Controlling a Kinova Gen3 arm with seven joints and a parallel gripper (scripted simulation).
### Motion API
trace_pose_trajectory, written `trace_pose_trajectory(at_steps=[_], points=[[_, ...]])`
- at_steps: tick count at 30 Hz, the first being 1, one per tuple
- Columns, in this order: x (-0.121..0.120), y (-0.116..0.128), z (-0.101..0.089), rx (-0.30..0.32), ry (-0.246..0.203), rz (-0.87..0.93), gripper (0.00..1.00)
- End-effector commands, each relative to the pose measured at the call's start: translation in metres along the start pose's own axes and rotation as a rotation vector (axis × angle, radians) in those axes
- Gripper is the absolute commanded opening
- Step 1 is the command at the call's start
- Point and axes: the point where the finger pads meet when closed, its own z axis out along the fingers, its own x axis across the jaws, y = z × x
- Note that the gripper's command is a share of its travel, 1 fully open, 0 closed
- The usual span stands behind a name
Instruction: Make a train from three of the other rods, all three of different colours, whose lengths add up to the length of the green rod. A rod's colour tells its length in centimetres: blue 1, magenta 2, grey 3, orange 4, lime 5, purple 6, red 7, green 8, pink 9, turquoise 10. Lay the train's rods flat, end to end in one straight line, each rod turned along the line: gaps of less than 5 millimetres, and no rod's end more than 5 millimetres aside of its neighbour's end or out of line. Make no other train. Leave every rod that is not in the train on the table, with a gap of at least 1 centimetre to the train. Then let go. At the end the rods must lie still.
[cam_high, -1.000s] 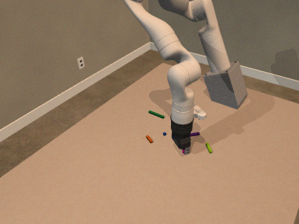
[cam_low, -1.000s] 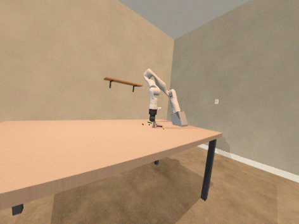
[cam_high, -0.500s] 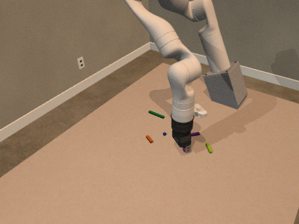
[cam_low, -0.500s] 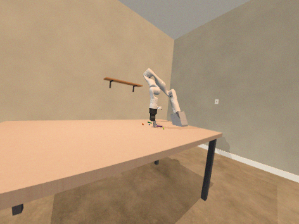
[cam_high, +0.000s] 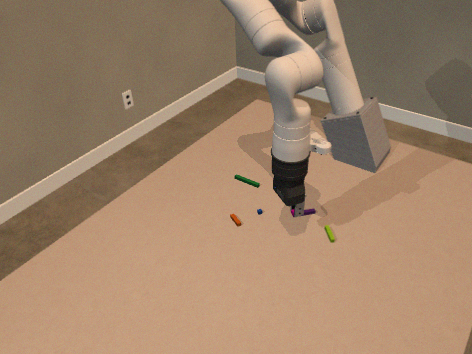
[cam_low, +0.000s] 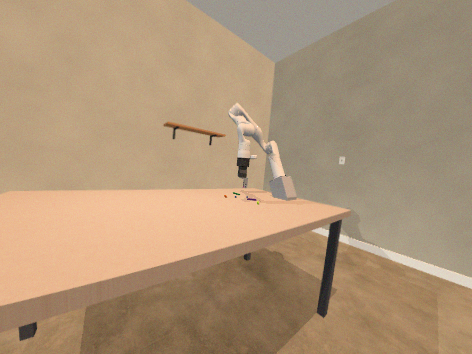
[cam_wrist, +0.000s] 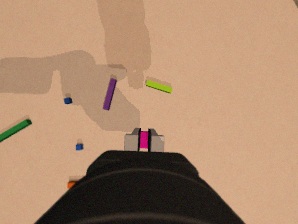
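My gripper (cam_high: 298, 210) is shut on the short magenta rod (cam_wrist: 144, 139) and holds it above the table; the rod shows between the fingers in the wrist view. The purple rod (cam_high: 309, 211) lies flat just behind the gripper; in the wrist view (cam_wrist: 110, 93) it lies ahead and to the left. The lime rod (cam_high: 329, 233) lies to the right, apart from the purple rod, and also shows in the wrist view (cam_wrist: 159, 86). The green rod (cam_high: 247, 181) lies at the back left. The orange rod (cam_high: 235, 219) and a blue cube (cam_high: 259, 211) lie to the left.
The wrist view shows two blue cubes, one (cam_wrist: 68, 100) near the purple rod and one (cam_wrist: 79, 146) closer to the gripper. The arm's grey base block (cam_high: 356, 135) stands at the back right. A wall shelf (cam_low: 194, 130) hangs far behind the table.
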Motion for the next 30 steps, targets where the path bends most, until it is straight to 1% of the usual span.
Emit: trace_pose_trajectory(at_steps=[1, 19, 25, 30], points=[[0.002, 0.0047, -0.0116, -0.011, 0.01, 0.004, 0.24], [0.0013, 0.0049, -0.0133, -0.011, 0.01, 0.017, 0.24], [-0.0019, 0.0062, -0.0132, -0.012, 0.011, 0.073, 0.24], [-0.0073, 0.0082, -0.013, -0.013, 0.011, 0.164, 0.24]])
